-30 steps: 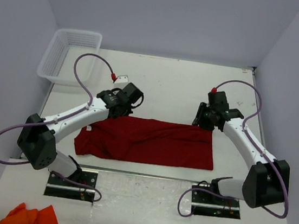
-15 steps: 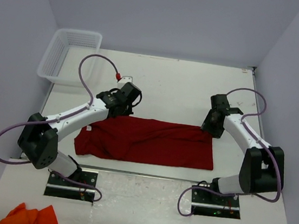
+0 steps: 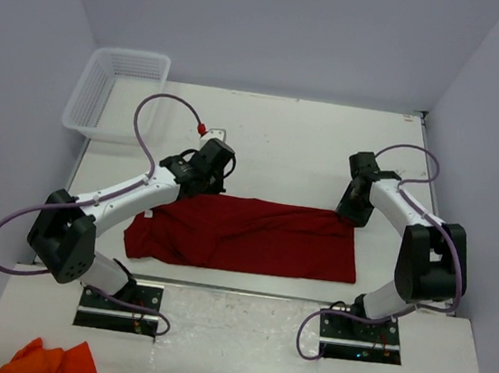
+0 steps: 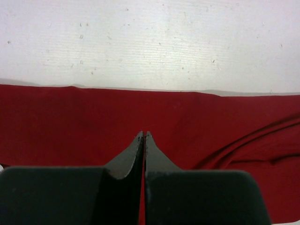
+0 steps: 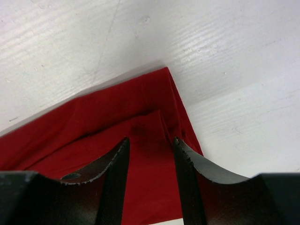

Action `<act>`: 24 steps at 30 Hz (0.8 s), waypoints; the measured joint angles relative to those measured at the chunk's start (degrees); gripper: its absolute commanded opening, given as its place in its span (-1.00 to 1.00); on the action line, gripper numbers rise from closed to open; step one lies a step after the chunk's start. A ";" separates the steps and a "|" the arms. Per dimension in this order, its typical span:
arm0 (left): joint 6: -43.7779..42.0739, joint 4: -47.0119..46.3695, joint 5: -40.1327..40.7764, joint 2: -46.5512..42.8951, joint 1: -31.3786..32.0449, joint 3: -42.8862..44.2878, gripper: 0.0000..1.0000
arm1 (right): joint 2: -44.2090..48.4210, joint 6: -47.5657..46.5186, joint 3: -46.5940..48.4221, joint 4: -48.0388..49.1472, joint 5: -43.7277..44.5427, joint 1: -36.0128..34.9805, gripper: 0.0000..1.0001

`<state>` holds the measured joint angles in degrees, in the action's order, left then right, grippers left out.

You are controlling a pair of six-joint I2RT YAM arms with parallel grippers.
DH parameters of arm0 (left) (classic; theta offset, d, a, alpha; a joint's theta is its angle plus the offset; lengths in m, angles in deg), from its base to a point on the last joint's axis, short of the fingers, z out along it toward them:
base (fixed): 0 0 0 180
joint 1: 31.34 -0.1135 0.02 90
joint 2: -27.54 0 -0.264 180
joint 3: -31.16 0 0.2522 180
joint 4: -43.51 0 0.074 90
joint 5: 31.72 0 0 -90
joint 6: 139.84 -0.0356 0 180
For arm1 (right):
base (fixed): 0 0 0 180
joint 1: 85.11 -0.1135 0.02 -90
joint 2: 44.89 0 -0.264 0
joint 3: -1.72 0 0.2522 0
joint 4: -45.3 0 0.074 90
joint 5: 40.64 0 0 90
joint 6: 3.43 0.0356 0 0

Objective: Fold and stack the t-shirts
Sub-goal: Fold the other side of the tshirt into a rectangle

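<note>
From above, one dark red t-shirt (image 3: 243, 236) lies on the desk (image 3: 291, 146) as a long band folded lengthwise. It runs from side to side just ahead of the arm bases. The left pincer (image 3: 203, 181) sits at the band's far edge towards its left end, and the right pincer (image 3: 351, 210) sits at its far right corner. With one arm near each end, this reads as a two-handed fold, probably bringing one end over the other. A white basket (image 3: 116, 88) stands at the far left corner, well apart, and an orange cloth (image 3: 55, 361) lies off the near edge.

In the left wrist view, the left pincer (image 4: 143, 137) has its jaws pressed fully together, with the tips over the t-shirt (image 4: 70, 122) a little inside its straight far edge. No fabric shows between them, and it has not pinched a layer, but whether it is pressing the cloth flat cannot be told. Bare desk (image 4: 150, 42) lies beyond.

In the right wrist view, the right pincer (image 5: 150, 143) has its jaws partly apart and holds nothing. They straddle the corner of the upper folded layer of the t-shirt (image 5: 93, 122), which fits lining up to nip that corner. Whether the tips touch the cloth is unclear. The desk (image 5: 234, 108) shows just beside the corner.
</note>
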<state>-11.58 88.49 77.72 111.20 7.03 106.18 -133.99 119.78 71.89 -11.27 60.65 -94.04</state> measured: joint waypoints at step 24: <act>-0.42 -0.55 -1.05 -1.81 0.00 -1.81 -1.00 | -5.42 -1.05 2.40 2.62 -0.74 1.18 -1.00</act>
<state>-11.99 87.94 76.67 109.39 7.03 104.36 -139.41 118.73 74.29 -8.64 59.91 -92.86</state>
